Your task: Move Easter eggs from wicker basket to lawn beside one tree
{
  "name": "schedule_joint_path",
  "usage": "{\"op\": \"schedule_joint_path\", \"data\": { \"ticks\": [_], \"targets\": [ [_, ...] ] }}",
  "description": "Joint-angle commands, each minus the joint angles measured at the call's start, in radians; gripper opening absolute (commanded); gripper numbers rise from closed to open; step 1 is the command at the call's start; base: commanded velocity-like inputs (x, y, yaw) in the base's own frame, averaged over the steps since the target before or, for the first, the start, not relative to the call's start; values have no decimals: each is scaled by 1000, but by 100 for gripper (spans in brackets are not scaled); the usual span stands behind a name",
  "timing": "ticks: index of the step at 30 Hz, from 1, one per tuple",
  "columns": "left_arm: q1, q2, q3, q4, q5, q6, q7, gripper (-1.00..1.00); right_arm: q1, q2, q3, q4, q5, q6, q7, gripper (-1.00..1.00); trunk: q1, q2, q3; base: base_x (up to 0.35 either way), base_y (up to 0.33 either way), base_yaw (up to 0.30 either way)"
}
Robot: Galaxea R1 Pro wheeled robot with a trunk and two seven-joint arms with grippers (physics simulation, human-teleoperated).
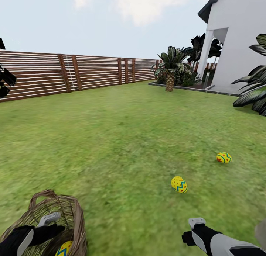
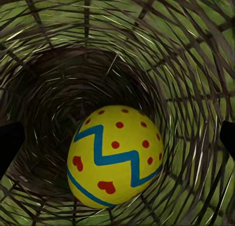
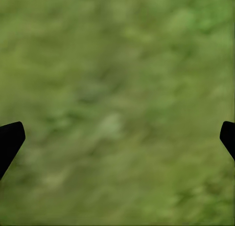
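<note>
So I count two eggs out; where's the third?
Inside the wicker basket at the head view's lower left, the third egg lies before the open left gripper.

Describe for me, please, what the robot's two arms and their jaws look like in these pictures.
In the head view, the left gripper has a light grey finger on a black wrist with a white-grey panel. The right gripper matches it: a pale grey tip, a black wrist, then a light grey forearm with a dark band. In the wrist views the fingertips show as plain black wedges. No cables or markings are visible.

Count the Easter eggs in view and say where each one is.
3: one egg inside the wicker basket, two on the lawn ahead, the nearer and the farther.
</note>
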Motion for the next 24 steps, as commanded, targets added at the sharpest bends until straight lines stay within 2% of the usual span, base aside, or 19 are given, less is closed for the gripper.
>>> {"op": "schedule_joint_path", "data": {
  "ticks": [1, 8, 24],
  "targets": [
    [0, 0, 5, -1, 5, 8, -3, 100, -1, 1, 7, 1, 3, 3, -1, 100, 4, -8, -4, 43, -1, 0],
    [0, 1, 5, -1, 5, 8, -4, 100, -1, 2, 7, 1, 3, 3, -1, 100, 31, -57, -26, 9, 0, 0],
    [0, -8, 5, -1, 5, 8, -2, 100, -1, 2, 7, 1, 3, 3, -1, 100, 38, -60, -88, 0, 0, 0]
  ]
}}
